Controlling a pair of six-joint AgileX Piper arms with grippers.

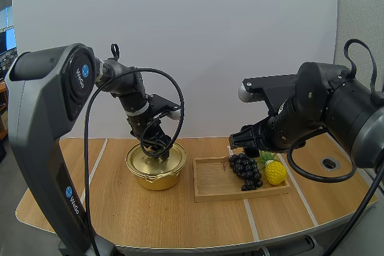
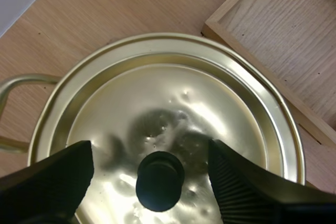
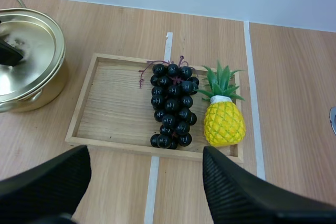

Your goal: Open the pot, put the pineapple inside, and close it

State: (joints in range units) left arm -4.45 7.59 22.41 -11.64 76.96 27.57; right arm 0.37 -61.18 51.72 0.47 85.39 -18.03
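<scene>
From above, your left end effector [image 1: 159,144] sits over the lidded gold pot [image 1: 157,173]. Its wrist view shows it spread either side of the black knob [image 2: 160,180], nothing pinched. Your right end effector [image 3: 146,156], spread, faces the wooden tray [image 3: 113,106], with the pineapple [image 3: 224,121] at its right end. Nothing is done yet.

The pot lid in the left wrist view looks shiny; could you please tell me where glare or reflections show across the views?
Left wrist view: the lid bears white glare patches beside its knob and a dark reflection at its centre. Right wrist view: even light, no glare on the pineapple but small highlights on the grapes. High view: the pot gleams mildly.
</scene>
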